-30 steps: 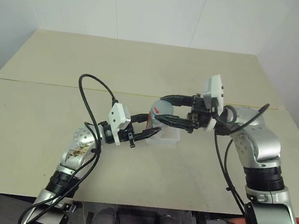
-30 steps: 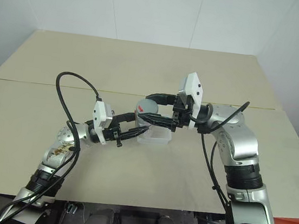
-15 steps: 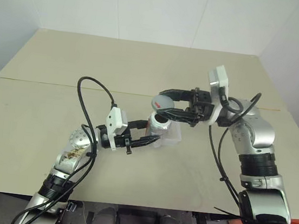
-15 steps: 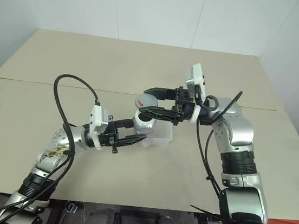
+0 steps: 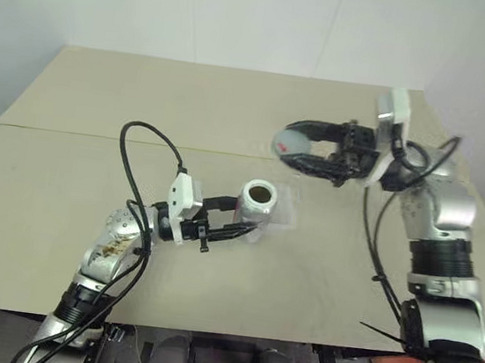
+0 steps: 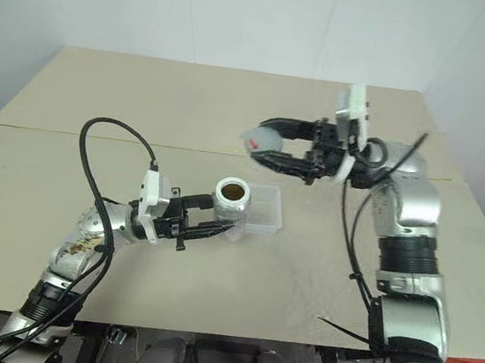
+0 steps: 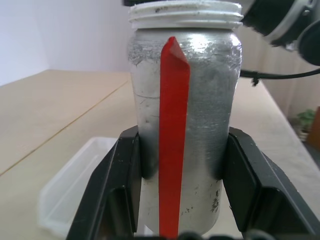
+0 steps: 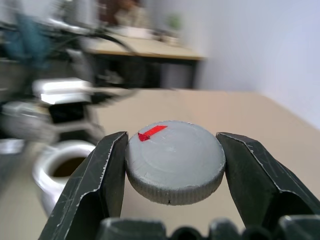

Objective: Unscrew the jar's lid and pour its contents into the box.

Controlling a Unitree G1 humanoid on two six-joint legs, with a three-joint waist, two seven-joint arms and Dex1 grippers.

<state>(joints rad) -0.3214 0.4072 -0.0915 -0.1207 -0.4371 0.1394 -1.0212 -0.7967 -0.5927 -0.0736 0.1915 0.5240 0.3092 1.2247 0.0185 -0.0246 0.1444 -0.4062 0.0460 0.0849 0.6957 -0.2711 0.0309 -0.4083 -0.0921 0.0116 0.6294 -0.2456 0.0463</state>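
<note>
Up at the upper right of the frame, the lid (image 5: 293, 143) is now carried clear, clamped in the right gripper (image 5: 304, 147), lifted off since a second ago; at centre the opened jar (image 5: 254, 202) is gripped by the left gripper (image 5: 240, 218) beside the box (image 5: 283, 211), so pouring is judged next

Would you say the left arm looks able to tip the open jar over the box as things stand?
Probably yes: the left end effector holds the jar beside the box, and the lid is off.
</note>
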